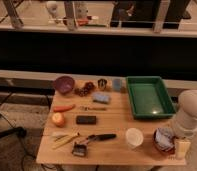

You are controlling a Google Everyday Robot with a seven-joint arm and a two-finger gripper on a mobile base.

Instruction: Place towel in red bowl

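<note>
Pale towel (pixel 164 137) lies bunched inside the red bowl (pixel 156 144), at 4 o'clock on the surface (pixel 114 117). The hand (pixel 182 148) hangs just beside the bowl at its 3 o'clock. Whether it is clenched or released cannot be told.

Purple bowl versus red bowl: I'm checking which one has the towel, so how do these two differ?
The purple bowl stands at the back left of the table; the red bowl at its front right. The purple bowl looks empty; the red bowl holds a pale towel. The purple bowl is in full view; the red bowl is partly hidden by the arm, whose pincer is beside it. Both are round and upright.
</note>
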